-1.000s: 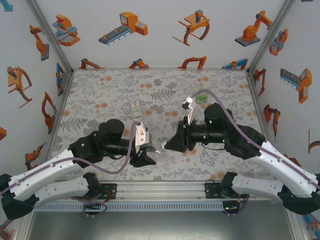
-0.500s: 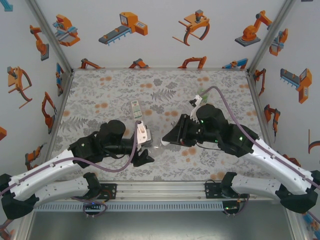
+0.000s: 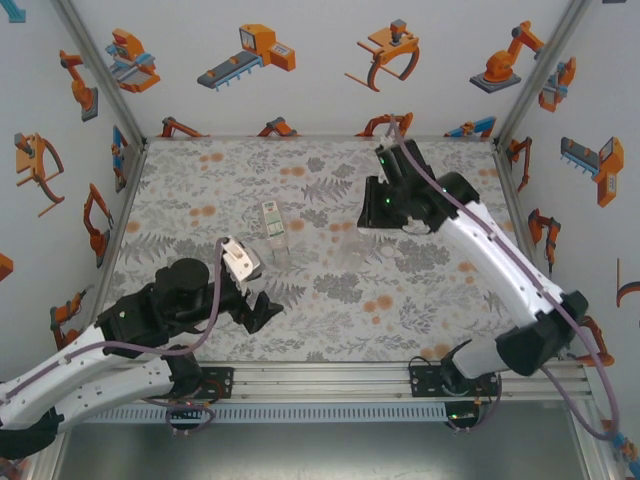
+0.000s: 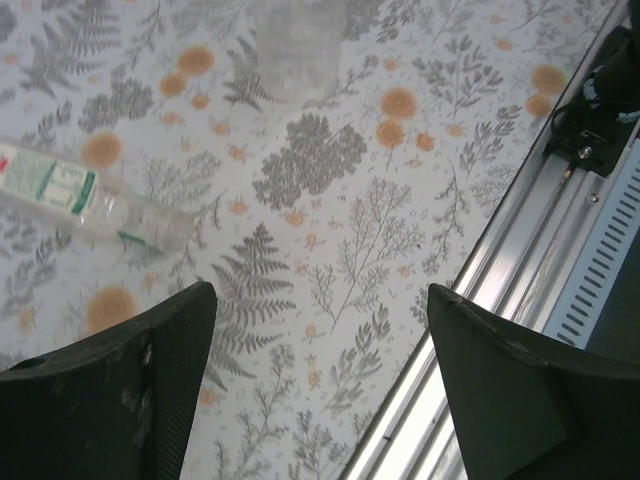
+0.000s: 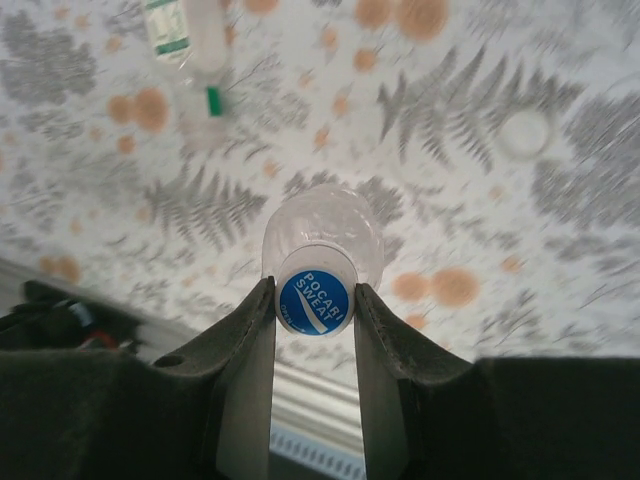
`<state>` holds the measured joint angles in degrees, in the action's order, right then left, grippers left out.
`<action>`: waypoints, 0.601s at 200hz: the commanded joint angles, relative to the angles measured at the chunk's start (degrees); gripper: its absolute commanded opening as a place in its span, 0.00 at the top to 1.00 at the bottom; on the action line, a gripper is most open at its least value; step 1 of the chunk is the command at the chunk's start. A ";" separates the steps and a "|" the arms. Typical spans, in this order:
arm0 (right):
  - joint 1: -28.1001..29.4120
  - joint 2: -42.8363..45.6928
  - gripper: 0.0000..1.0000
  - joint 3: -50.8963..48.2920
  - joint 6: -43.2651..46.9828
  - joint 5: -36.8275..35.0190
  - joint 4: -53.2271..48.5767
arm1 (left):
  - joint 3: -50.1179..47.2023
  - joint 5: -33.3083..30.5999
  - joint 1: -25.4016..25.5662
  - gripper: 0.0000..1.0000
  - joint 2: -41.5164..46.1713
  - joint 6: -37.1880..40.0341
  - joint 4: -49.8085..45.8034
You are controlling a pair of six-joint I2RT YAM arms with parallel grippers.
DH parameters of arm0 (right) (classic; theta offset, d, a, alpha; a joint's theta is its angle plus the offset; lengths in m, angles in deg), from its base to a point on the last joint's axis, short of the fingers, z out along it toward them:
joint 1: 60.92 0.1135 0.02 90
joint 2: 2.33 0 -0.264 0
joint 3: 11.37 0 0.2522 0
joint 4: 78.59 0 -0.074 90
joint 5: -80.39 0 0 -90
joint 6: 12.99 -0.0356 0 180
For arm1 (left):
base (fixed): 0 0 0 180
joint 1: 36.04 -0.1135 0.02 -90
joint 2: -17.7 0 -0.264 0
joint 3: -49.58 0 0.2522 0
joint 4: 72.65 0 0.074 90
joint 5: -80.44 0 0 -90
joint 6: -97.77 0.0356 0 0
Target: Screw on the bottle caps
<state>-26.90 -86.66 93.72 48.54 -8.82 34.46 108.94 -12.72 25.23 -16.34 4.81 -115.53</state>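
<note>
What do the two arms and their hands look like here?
The left arm and right arm have white shell links joined by black joint housings. A greyish-purple cable runs along each. The left hand and right hand each have two dark, matte, wedge-shaped fingers. A white block sits at the left wrist; a green light glows on the right arm.

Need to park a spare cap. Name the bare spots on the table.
Free: the far left corner, between left wall and labelled bottle; the near right stretch, between front rail and right arm. Crowded: the centre, round the plain bottle.
</note>
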 commanded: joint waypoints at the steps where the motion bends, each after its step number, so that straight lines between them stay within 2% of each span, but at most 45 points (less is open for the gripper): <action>1: -3.31 -7.88 1.00 7.60 13.04 -3.29 -0.47 | -1.52 -5.86 -0.54 0.21 2.77 -10.14 -4.46; 30: -7.03 -20.54 1.00 20.26 17.37 -2.36 -1.54 | -3.73 -10.97 -1.07 0.20 5.32 -20.77 -7.53; 55: -9.54 -30.18 1.00 31.48 19.52 -2.57 -3.48 | -5.30 -10.94 -1.60 0.20 5.66 -26.21 -8.49; 88: -11.38 -40.96 1.00 46.19 21.66 -3.37 -9.14 | -5.36 -9.78 -1.84 0.22 2.72 -27.93 -9.37; 120: -12.00 -44.46 1.00 47.93 22.55 -3.10 -7.72 | -4.47 -9.85 -1.79 0.23 0.21 -27.59 -9.99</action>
<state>-38.68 -130.42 139.51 68.63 -11.00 28.82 103.63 -22.03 23.81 -14.92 -20.94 -124.32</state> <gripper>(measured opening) 0.332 0.776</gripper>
